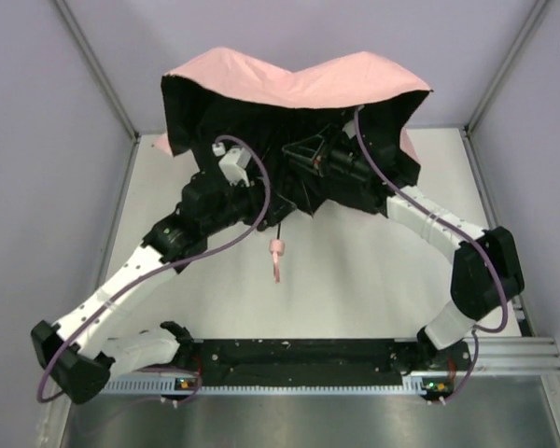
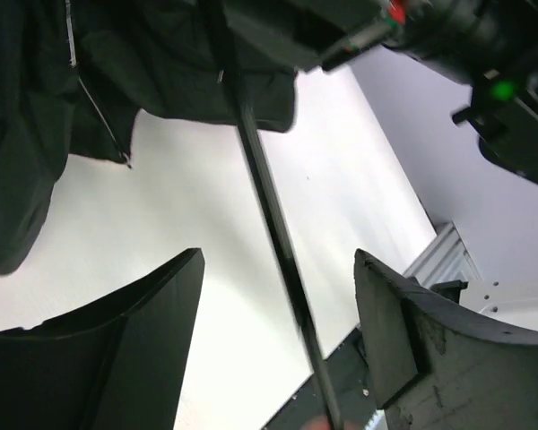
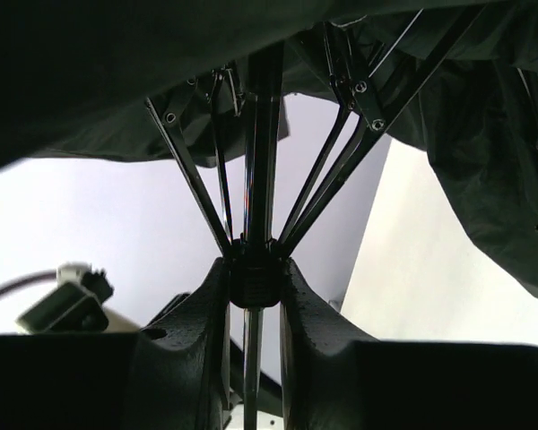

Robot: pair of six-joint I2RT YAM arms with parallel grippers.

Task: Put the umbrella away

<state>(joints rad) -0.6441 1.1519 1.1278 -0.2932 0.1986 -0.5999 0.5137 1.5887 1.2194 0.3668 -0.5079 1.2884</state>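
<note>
At the table's far end: the umbrella (image 1: pixel 294 79) is being held spread above the table (image 1: pixel 355 299), pink side facing up and away from the arm bases.
Right gripper (image 3: pixel 255 288): it is clamping the runner (image 3: pixel 255 269), where the ribs (image 3: pixel 184 166) are fanning out.
Left gripper (image 2: pixel 278 258): its jaws are standing wide, with the shaft (image 2: pixel 271 215) passing between them and seemingly touching neither.
Progress: judging by the spread ribs, collapsing is only getting under way. Sliding the runner down, gathering the fabric and stowing are all waiting.
Long axis: the shaft is running from the far canopy towards the near edge, and the handle (image 1: pixel 277 250) is pointing at the bases.
</note>
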